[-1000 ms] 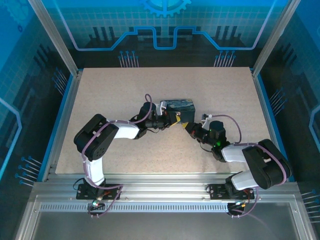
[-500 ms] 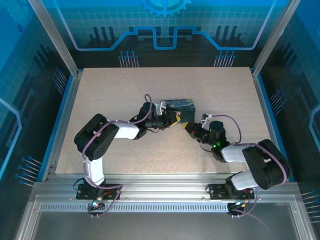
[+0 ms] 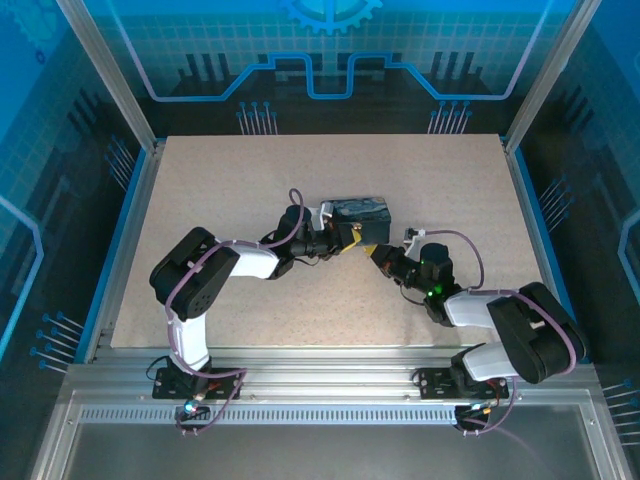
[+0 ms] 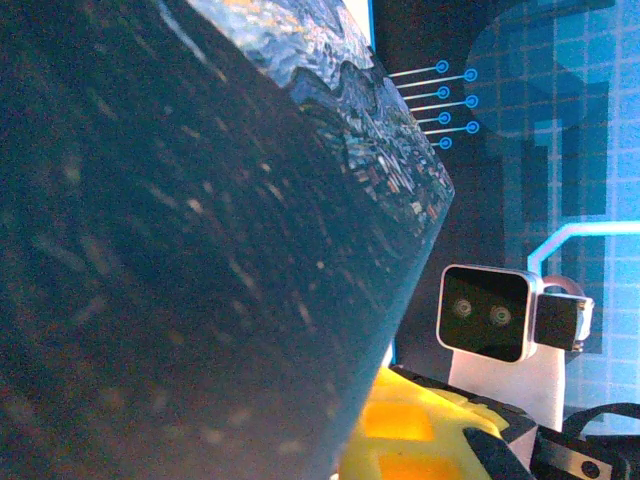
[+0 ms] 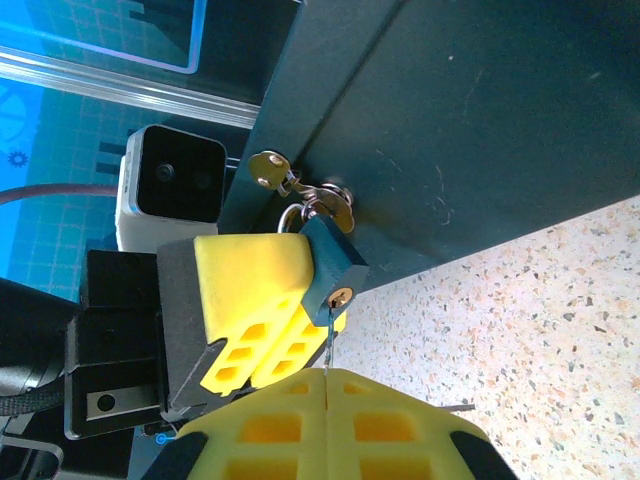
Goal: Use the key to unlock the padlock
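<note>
Overhead view: I am looking down on a speckled beige tabletop (image 3: 230,200), which is sitting inside an enclosure. A thin blue edging strip (image 3: 118,240) is running along its left side. Slanting silver aluminium posts (image 3: 105,75) are rising at the far corners and framing the far wall. Translucent blue wall panels printed with a white grid and circuit-line pattern (image 3: 400,45) are glowing evenly behind them, and I am seeing part of a gear emblem (image 3: 330,10) at the top edge. A slotted aluminium rail (image 3: 330,412) is crossing the near edge, with a flat grey panel (image 3: 300,450) lying below it. Right wrist view: I am reading the same stone-like speckle close up.
</note>
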`<state>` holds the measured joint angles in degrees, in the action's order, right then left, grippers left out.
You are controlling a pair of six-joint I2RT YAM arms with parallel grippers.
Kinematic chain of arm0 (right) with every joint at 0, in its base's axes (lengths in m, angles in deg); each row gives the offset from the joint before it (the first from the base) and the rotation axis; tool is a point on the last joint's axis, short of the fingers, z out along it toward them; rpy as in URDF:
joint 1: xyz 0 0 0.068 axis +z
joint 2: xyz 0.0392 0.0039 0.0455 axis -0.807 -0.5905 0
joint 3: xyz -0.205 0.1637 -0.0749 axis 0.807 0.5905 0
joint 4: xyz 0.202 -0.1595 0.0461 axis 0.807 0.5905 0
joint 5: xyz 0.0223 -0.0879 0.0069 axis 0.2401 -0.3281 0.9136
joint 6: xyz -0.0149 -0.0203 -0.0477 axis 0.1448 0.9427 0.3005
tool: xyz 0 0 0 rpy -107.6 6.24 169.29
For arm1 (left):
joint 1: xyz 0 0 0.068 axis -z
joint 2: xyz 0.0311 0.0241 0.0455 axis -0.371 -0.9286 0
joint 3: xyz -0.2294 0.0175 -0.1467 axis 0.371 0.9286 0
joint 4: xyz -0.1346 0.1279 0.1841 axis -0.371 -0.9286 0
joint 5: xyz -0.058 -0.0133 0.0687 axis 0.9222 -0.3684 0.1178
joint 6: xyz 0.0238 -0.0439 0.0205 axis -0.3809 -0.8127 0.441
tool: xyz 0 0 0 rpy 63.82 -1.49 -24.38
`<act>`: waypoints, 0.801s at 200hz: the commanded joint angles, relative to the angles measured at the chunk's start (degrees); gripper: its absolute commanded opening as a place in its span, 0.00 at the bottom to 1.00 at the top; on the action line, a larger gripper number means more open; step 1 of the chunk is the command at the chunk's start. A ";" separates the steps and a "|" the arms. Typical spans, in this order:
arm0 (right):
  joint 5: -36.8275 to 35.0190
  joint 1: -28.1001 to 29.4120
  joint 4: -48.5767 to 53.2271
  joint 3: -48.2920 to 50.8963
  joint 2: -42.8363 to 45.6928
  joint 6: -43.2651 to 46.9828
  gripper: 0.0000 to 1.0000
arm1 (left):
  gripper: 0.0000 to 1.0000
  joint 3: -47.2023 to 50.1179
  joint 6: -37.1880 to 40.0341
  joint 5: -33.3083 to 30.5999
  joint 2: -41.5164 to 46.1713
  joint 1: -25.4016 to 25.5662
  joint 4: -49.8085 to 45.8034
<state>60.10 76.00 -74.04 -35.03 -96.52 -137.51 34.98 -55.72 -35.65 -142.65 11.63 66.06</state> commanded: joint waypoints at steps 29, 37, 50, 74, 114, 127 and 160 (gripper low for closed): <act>-1.06 0.35 -4.39 -1.28 -2.24 0.05 0.00 | 0.01 0.90 -2.26 3.38 -1.18 -0.28 7.08; -1.07 0.17 -4.59 -1.34 -2.24 0.06 0.00 | 0.01 0.99 -2.70 3.63 -1.30 -0.28 7.70; -0.97 -0.20 -4.69 -1.39 -2.15 0.10 0.00 | 0.01 1.36 -3.08 3.74 -1.40 -0.29 8.46; -0.63 -0.41 -5.44 -0.93 -1.68 0.08 0.00 | 0.01 1.68 -3.31 3.89 -1.49 -0.36 9.07; 0.08 -1.27 -5.13 -0.83 -1.01 0.44 0.00 | 0.01 1.59 -3.96 4.58 -2.25 -0.30 10.51; 0.29 -1.67 -5.10 -1.08 -1.32 0.43 0.00 | 0.00 1.68 -4.07 4.88 -2.43 -0.35 10.72; 0.86 -2.07 -5.71 -2.26 -3.22 0.08 0.00 | 0.00 1.85 -4.29 5.42 -2.63 -0.31 11.49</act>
<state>61.00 74.74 -76.61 -35.23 -98.40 -137.51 36.18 -58.83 -34.16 -144.53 11.15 73.04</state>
